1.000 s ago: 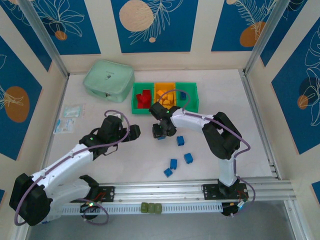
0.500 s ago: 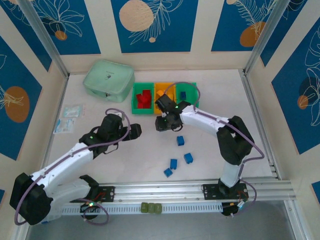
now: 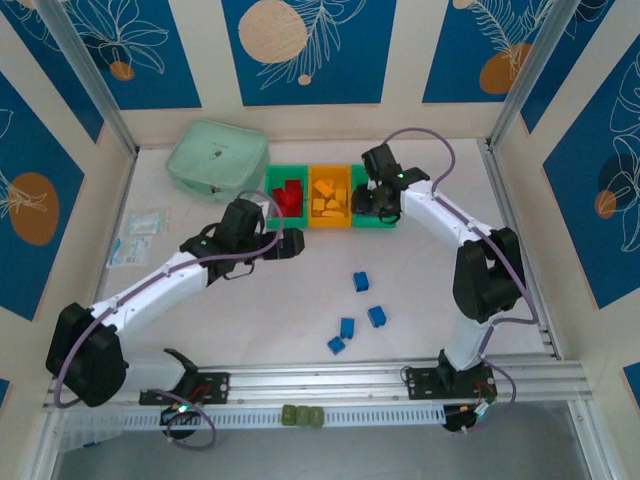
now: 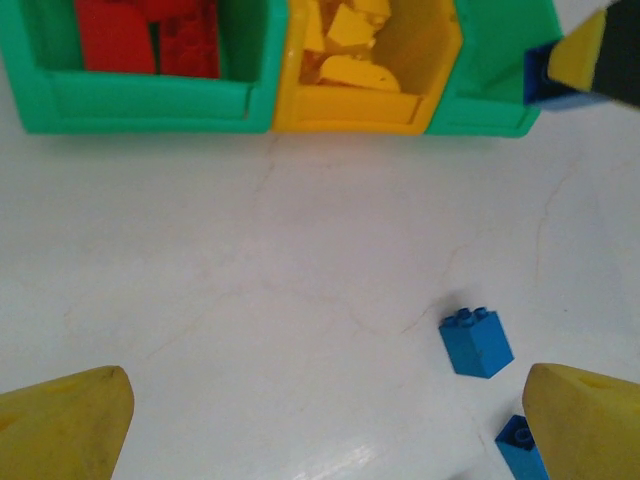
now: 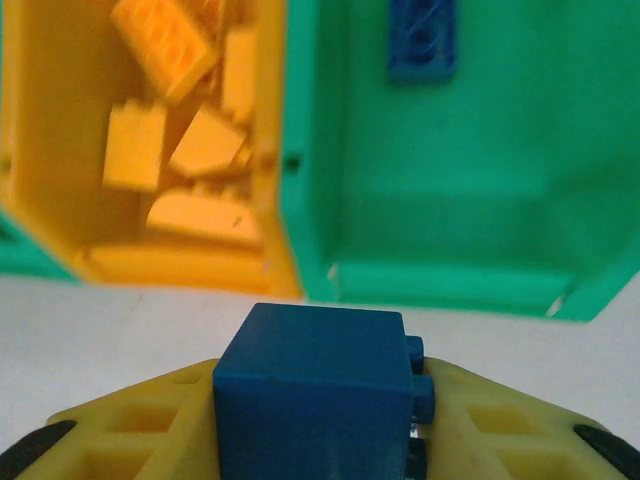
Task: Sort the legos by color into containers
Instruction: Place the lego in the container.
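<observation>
Right wrist view: the right gripper [image 5: 318, 445] is pinching a blue brick [image 5: 310, 385] between its yellow fingers, studs pointing right. The brick is hanging just in front of the near wall of the right green bin [image 5: 450, 270], close to the seam with the orange bin [image 5: 50, 90]. One flat blue piece [image 5: 422, 40] is lying at the far end of that green bin. Yellow bricks [image 5: 180, 140] are lying heaped in the orange one.

Top view: the right arm is reaching across to the row of bins. The left gripper [image 3: 288, 243] is hovering over the table [image 3: 430, 260] just in front of the left green bin [image 3: 269, 195], which is holding red bricks [image 3: 289, 196].

Left wrist view: the left gripper's fingers are standing spread wide over bare table.

Four loose blue bricks [image 3: 361, 282] are lying on the table, well apart from the bins.
</observation>
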You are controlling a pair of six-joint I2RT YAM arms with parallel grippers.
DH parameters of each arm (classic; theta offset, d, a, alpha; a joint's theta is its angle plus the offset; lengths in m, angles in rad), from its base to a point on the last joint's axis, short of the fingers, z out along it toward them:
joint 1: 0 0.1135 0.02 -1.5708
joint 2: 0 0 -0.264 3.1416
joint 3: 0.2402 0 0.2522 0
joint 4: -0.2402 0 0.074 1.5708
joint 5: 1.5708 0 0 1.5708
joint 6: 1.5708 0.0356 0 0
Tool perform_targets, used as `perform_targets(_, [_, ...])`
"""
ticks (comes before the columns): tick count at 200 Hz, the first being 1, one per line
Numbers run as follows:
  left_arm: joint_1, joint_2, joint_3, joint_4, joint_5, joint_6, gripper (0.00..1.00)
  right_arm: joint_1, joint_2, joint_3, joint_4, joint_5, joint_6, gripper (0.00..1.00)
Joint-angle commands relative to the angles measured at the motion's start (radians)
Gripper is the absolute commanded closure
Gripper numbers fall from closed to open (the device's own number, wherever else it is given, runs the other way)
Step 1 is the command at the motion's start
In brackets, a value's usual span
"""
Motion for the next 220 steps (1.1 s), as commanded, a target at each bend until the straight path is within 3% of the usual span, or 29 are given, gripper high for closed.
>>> perform_targets(1, [0.002, 0.034, 0.078, -0.011, 0.032, 0.056, 0.01, -0.026, 0.063, 0.069, -0.001, 0.036, -0.030, 0.55])
perform_targets(57, [0.003, 0.102, 0.158, -0.015, 0.054, 0.074, 0.01, -0.075, 0.269, 0.275, -0.048, 0.081, -0.047, 0.54])
perform_targets(96, [0.004, 0.111, 0.166, -0.023, 0.053, 0.083, 0.01, -0.092, 0.331, 0.320, -0.069, 0.066, -0.036, 0.47])
perform_targets(142, [0.007, 0.101, 0.158, -0.020, 0.055, 0.083, 0.01, -0.079, 0.233, 0.242, -0.007, 0.028, -0.044, 0.37])
perform_targets(220, [0.006, 0.041, 0.036, 0.015, 0.082, 0.017, 0.01, -0.010, -0.022, -0.017, 0.022, -0.058, -0.033, 0.37])
